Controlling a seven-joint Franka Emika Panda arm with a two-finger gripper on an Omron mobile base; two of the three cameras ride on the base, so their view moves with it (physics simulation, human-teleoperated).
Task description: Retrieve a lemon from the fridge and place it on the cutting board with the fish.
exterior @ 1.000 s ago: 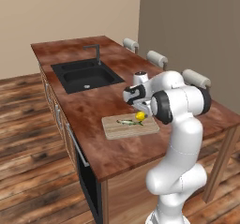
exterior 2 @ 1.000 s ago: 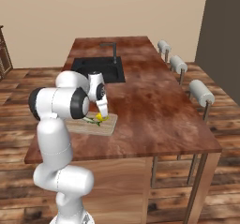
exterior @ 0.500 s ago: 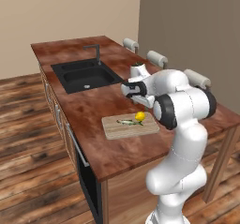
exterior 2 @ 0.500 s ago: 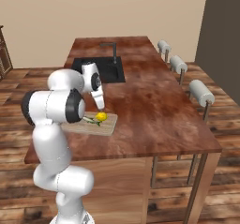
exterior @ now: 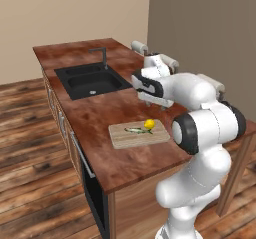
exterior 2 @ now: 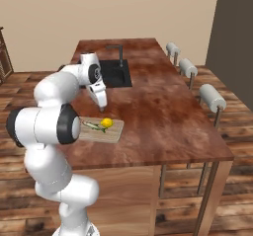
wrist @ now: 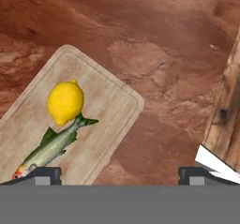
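On the board (exterior: 138, 134), near its far end, the lemon (exterior: 149, 124) now lies free, just touching the tail of the fish (exterior: 135, 130); the hand view shows the same, with the lemon (wrist: 65, 101) against the tail fin of the fish (wrist: 49, 148) and the board (wrist: 108, 110) bare around them. A second ago the hand hung close over that spot; since then the arm has drawn up and back toward its own base, and the hand (exterior 2: 103, 106) now sits well above the tabletop (exterior 2: 163, 106), apart from the fruit. That reads as a finished placement: lemon and fish share the board, and nothing looks left but to pull the arm clear.

The hand is spread wide, its two fingertips (wrist: 43, 173) standing far apart at the bottom of the hand view, with nothing between them. It holds nothing and touches nothing. The lemon looks settled, though a round fruit could roll if bumped.
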